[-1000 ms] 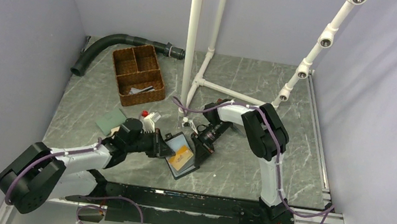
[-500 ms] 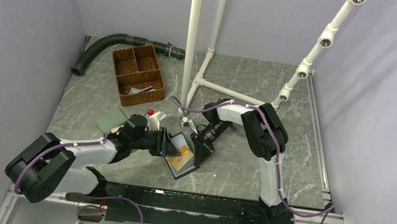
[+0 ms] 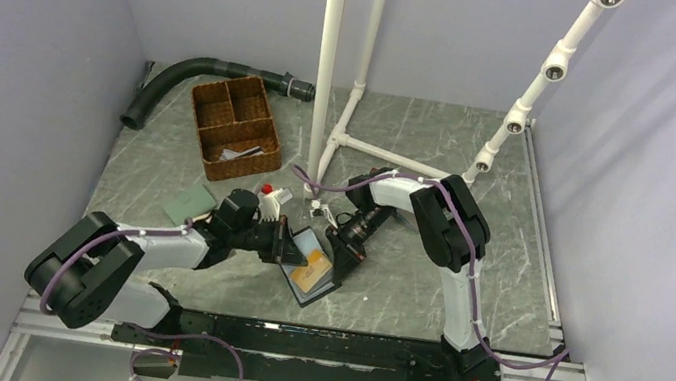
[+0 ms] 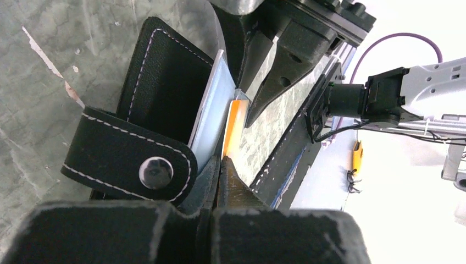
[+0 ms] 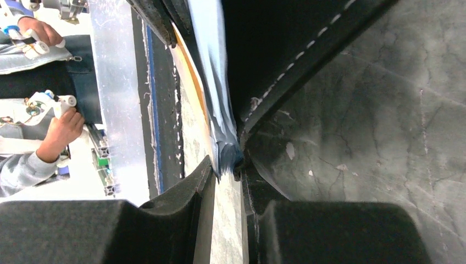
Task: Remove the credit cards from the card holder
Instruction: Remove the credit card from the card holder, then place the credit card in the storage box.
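Note:
The card holder [image 3: 314, 291] lies open on the table between both arms, black outside [image 4: 165, 71] with a light blue inner panel. An orange-yellow credit card [image 3: 312, 272] sticks out of it, seen edge-on [image 4: 233, 124] in the left wrist view. My left gripper [image 3: 286, 248] is at the holder's left side, its jaws pressed together [image 4: 222, 160] right where the card's near edge ends. My right gripper [image 3: 340, 264] is at the holder's right edge, shut on the blue panel's corner [image 5: 225, 165]. The card [image 5: 189, 60] runs along that panel.
A wicker basket [image 3: 234, 127] and a black hose [image 3: 200, 74] sit at the back left. A white pipe frame [image 3: 347, 101] stands behind the holder. A green wallet [image 3: 189, 203] lies just left of my left gripper.
My left arm has reached further right to the holder; its jaws opened briefly and have shut again at the orange card's edge. The right arm and the holder have stayed put.

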Controlling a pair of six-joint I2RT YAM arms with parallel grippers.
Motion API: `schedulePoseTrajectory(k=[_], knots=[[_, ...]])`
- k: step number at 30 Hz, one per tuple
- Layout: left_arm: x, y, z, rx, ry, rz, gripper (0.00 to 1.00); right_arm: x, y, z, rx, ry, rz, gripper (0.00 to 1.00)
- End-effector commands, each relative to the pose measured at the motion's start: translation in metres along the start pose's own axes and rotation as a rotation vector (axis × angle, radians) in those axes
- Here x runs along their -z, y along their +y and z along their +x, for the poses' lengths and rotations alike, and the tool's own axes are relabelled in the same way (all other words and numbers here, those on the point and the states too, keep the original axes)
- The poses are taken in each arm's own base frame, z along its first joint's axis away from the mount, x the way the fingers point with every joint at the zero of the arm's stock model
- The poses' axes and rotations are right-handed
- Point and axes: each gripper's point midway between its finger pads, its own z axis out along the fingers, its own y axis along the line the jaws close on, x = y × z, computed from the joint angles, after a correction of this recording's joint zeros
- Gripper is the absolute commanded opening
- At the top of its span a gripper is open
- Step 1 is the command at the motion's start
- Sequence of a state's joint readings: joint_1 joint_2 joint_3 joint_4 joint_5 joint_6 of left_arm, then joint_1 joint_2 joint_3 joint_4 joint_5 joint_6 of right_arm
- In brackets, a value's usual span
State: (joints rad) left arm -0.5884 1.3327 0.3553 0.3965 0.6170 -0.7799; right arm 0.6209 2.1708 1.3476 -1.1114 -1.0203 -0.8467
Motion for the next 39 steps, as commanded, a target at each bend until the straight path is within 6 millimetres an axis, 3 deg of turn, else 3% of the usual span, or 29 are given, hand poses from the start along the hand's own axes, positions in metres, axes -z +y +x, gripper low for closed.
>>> schedulePoseTrajectory(k=[1,12,19,24,29,33,39], knots=[[0.006,-0.018,-0.013,-0.065,-0.023,0.051,0.0,0.006,-0.004,-0.01,0.034,-0.032,0.011,0.0],[0.054,-0.001,-0.04,0.042,-0.203,-0.045,0.0,0.019,-0.027,0.009,-0.041,0.003,0.089,0.0],[0.088,0.002,-0.084,0.072,-0.301,-0.115,0.0,0.029,-0.033,0.023,-0.034,0.076,0.156,0.0],[0.119,0.011,-0.137,0.108,-0.374,-0.162,0.0,0.032,-0.025,0.024,-0.027,0.064,0.14,0.27],[0.155,0.038,-0.205,0.143,-0.508,-0.269,0.0,0.04,-0.025,0.024,-0.017,0.042,0.179,0.5],[0.179,0.065,-0.263,0.183,-0.601,-0.364,0.0,0.045,-0.026,0.024,-0.011,0.036,0.208,0.57],[0.203,0.102,-0.334,0.21,-0.691,-0.456,0.0,0.045,-0.026,0.026,-0.01,0.037,0.217,0.58]])
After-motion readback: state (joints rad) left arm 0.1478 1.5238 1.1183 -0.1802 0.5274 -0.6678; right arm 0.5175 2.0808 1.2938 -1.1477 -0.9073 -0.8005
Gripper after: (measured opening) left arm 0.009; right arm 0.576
